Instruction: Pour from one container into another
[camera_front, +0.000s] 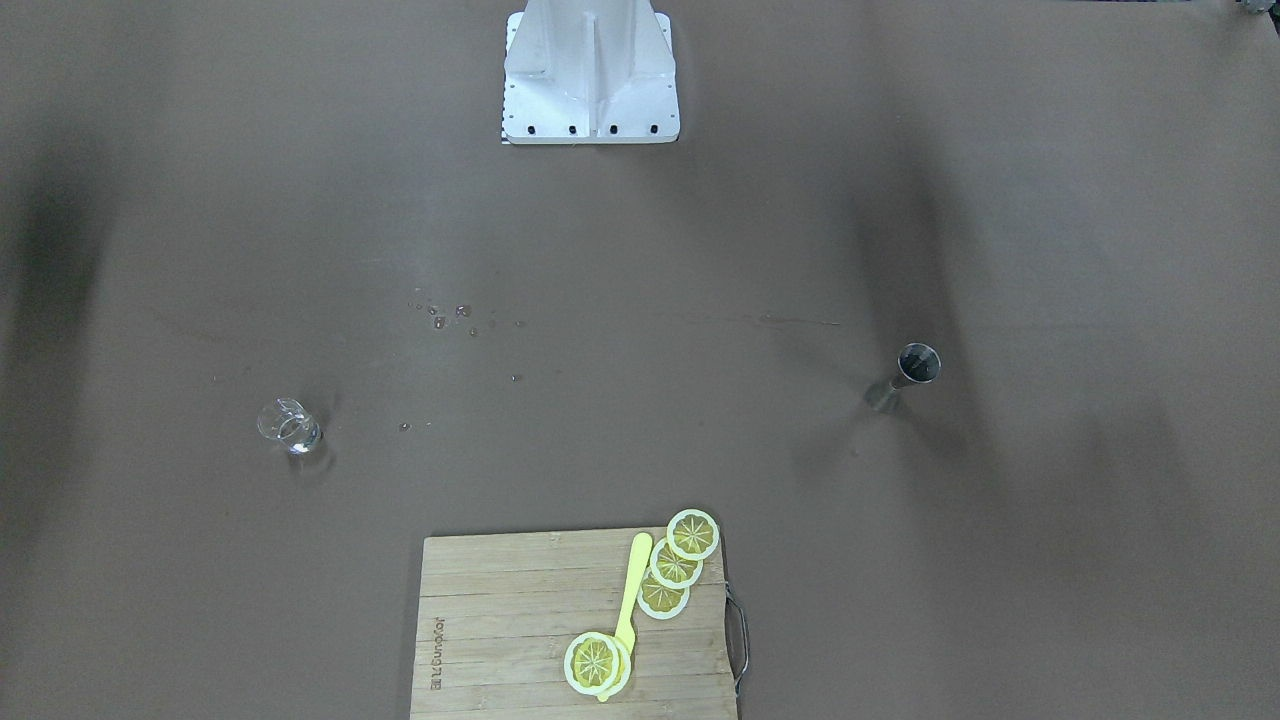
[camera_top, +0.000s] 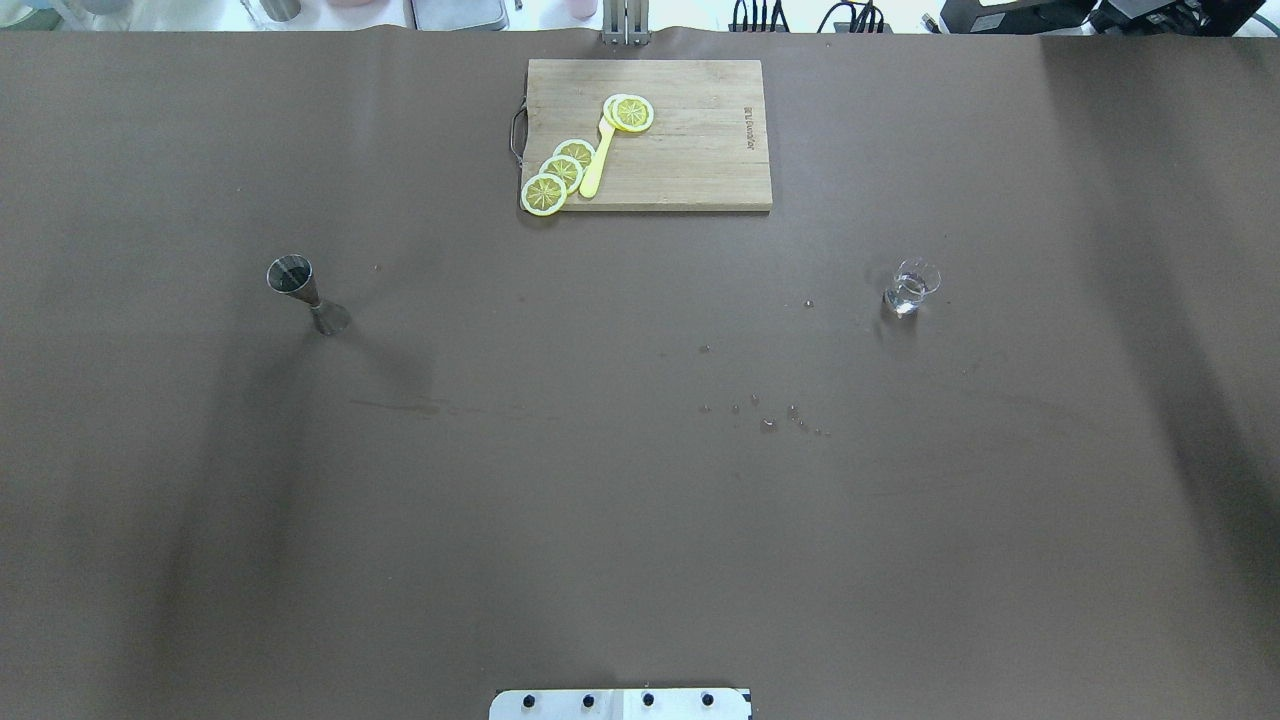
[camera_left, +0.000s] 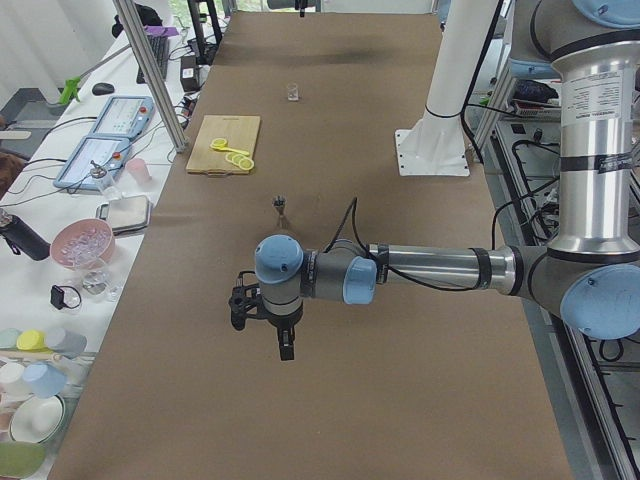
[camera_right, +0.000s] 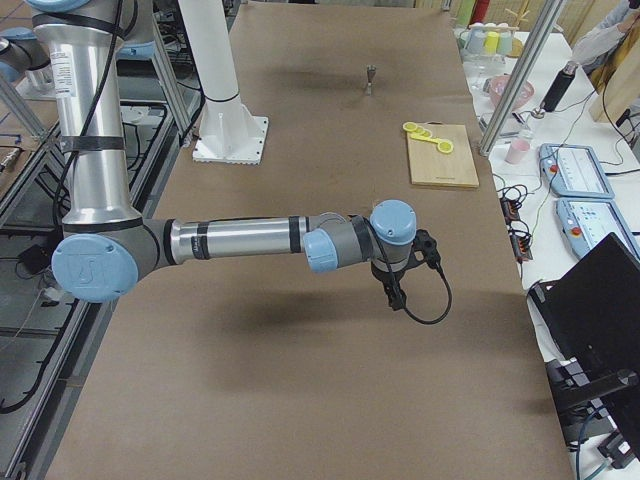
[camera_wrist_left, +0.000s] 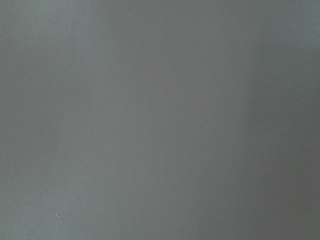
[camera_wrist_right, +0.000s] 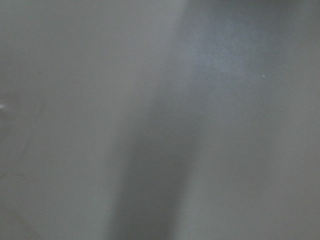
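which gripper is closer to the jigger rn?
Left. The left gripper hangs over the jigger's end of the table; the right gripper hangs over the opposite end, beyond the glass cup.

Table (camera_top: 600, 520) with cup (camera_top: 911, 288), jigger (camera_top: 305, 293), board (camera_top: 700, 150)

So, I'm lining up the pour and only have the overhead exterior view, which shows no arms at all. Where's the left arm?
Observer: Stretched out over the table, left fingers pointing down, past the jigger toward the table's left end.
Operator: And the right arm?
Observer: Same pose at the other end; right fingers hang above bare table, clear of the cutting board.
Operator: Open or shut?
Observer: Can't tell from the side views; both wrist cameras show only grey blur.
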